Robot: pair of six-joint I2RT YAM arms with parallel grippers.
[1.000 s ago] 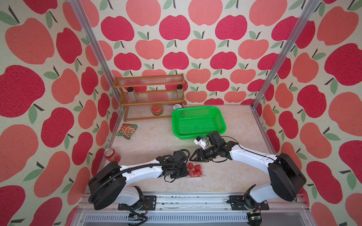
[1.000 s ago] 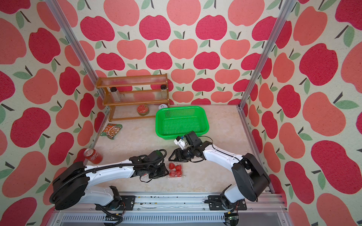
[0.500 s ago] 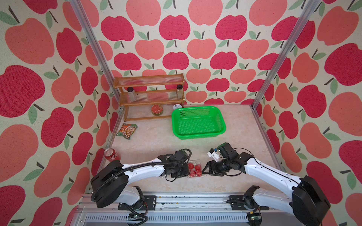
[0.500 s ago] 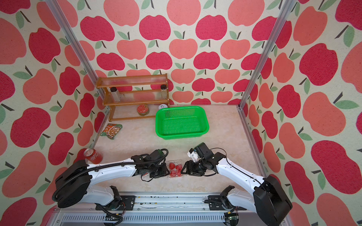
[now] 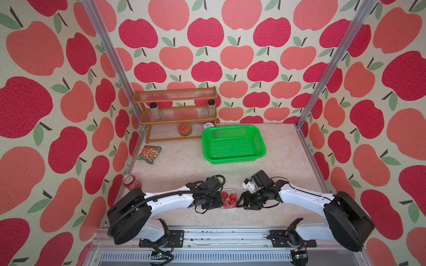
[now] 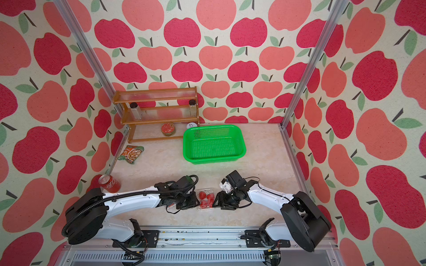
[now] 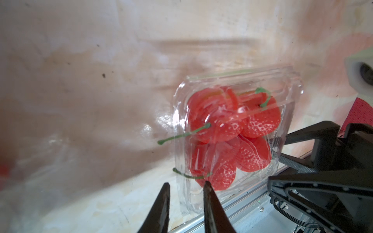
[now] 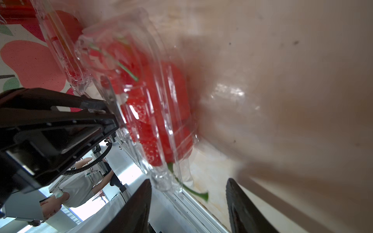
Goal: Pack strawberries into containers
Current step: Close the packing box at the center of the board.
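Note:
A clear clamshell container (image 5: 230, 191) lies near the table's front edge, between my two grippers. Several red strawberries (image 5: 227, 200) with thin green stems fill it, seen close up through the plastic (image 7: 218, 121). My left gripper (image 5: 219, 200) is at its left side. In the left wrist view its jaws (image 7: 186, 187) stand narrow, with the container's clear rim (image 7: 187, 193) between them. My right gripper (image 5: 239, 202) is at the container's right side, open. In the right wrist view its fingers (image 8: 188, 187) stand wide, with the container's end (image 8: 161, 181) and a stem just ahead.
A green perforated basket (image 5: 230, 127) sits at the back right of centre. A red soda can (image 5: 130, 182) stands at the left wall and a snack packet (image 5: 149, 154) lies behind it. A wooden rack (image 5: 176, 115) with jars fills the back left corner. The metal rail (image 5: 207, 232) borders the front.
My right gripper has come from just in front of the green basket toward the front edge and now sits at the container's right side. The left arm has stayed put.

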